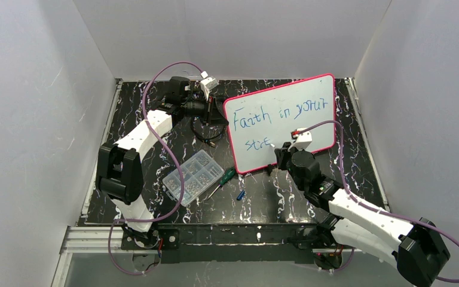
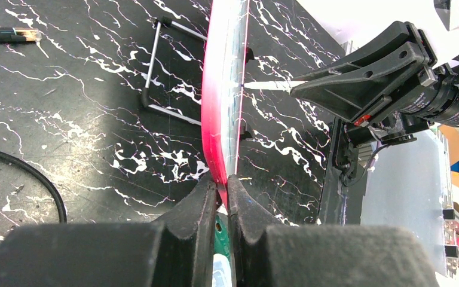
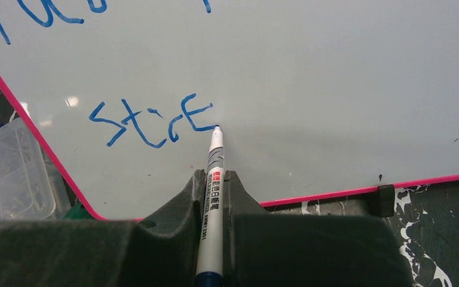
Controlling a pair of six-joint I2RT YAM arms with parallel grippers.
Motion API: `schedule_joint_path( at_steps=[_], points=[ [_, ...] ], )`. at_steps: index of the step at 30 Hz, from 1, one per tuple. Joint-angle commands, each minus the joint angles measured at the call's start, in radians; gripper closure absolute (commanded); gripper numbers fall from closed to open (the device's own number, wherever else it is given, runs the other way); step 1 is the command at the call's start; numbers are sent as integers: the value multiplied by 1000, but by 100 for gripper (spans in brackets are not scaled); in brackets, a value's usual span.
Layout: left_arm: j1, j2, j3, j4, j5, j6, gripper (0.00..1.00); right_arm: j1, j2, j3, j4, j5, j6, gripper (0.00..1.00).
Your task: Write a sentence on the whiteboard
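The whiteboard, white with a pink-red frame, stands tilted at the back middle of the table. The sentence in blue reads "Faith in your" above and "strE" below. My left gripper is shut on the board's left edge. In the left wrist view the board is edge-on, with its frame pinched between that gripper's fingers. My right gripper is shut on a white marker. The marker's tip touches the board just right of the last letter.
A clear parts box, a green-handled screwdriver and a small blue cap lie in front of the board's lower left corner. A black cable trails behind the board. The board's wire stand rests on the black marbled table.
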Motion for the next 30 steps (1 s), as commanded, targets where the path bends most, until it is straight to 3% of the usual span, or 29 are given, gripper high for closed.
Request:
schedule_joint_path(
  at_steps=[1,30],
  points=[
    [-7,-41,28,-19,40,8,100,-5,-52,10,-2,14,-15,99],
    [-7,-37,28,-17,41,6,100,-6,11,63,141,-29,-70,99]
  ],
)
